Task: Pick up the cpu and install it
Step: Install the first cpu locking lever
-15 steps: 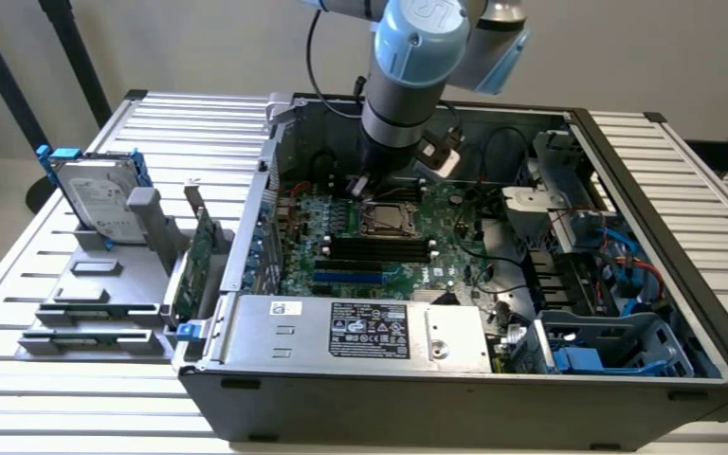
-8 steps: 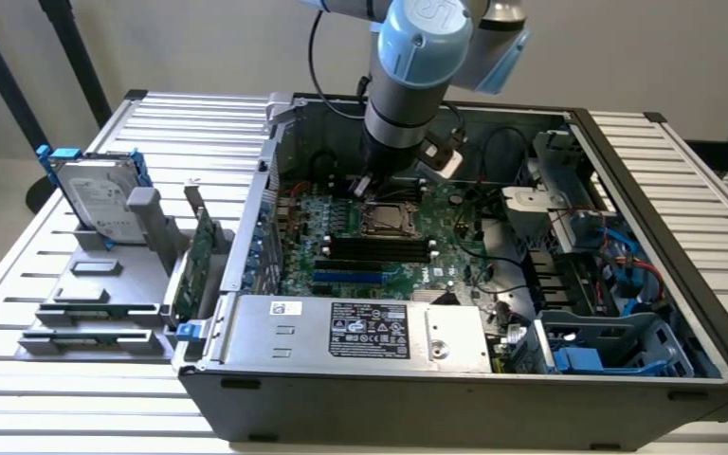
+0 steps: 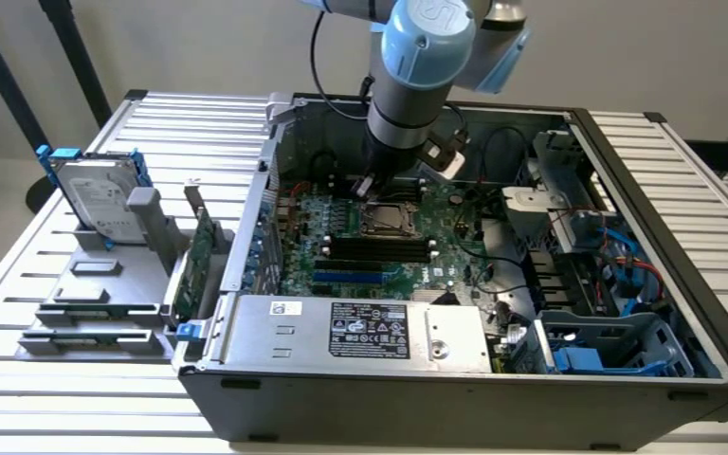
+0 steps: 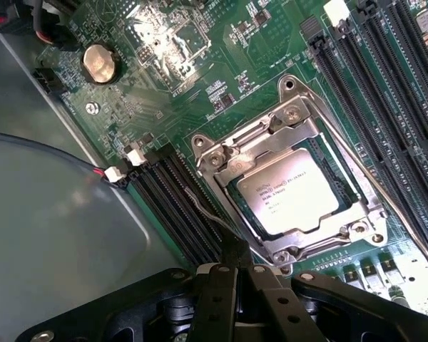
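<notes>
Although the arm has its wrist lowered inside the open computer case (image 3: 617, 237), the gripper (image 4: 235, 274) carries nothing: its dark fingers sit pressed together at the lower centre of the wrist view, with no gap between them. The cpu (image 4: 294, 191) lies flat in the motherboard socket (image 4: 221, 160), its silver-grey lid with printed lettering facing up, framed by the metal retention bracket. In the wrist view the chip sits up and to the right of the closed fingertips, near them but not touching; a bracket corner and a strip of green motherboard (image 4: 164, 85) lie between. The chip's edges run diagonally across that frame, one diagonal reaching toward the upper right, so it is rotated relative to the line of the fingers. In the exterior view the socket appears at the centre of the frame, directly beneath the arm's grey wrist section, with the black memory slots (image 3: 371, 248) just below it. A hard drive (image 3: 96, 194) stands in a grey rack at the exterior view's left, outside the case, well apart from the gripper. Judged from this placement, seating of the chip appears accomplished.
</notes>
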Action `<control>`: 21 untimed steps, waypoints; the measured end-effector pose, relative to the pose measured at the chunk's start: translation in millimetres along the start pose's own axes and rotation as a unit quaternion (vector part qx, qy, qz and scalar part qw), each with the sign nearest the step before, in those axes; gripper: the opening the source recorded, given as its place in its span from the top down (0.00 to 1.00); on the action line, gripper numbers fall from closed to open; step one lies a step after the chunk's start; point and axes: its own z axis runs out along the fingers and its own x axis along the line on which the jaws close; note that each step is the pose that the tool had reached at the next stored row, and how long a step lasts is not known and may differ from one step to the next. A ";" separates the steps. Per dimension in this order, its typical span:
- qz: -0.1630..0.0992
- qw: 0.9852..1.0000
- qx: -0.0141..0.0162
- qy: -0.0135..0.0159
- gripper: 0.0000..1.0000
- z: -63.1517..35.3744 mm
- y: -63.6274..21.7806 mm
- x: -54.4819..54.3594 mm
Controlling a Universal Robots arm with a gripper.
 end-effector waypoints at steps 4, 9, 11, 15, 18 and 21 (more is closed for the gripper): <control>0.003 1.000 0.000 0.000 0.89 0.6 0.3 0.1; 0.006 1.000 0.000 0.001 0.89 1.4 1.3 0.4; 0.006 1.000 -0.001 0.001 0.89 1.8 2.0 0.7; 0.007 1.000 0.000 0.001 0.89 2.5 3.3 1.2; 0.007 1.000 0.000 0.001 0.89 2.9 4.1 1.5; 0.007 1.000 0.000 0.001 0.89 3.3 4.8 1.8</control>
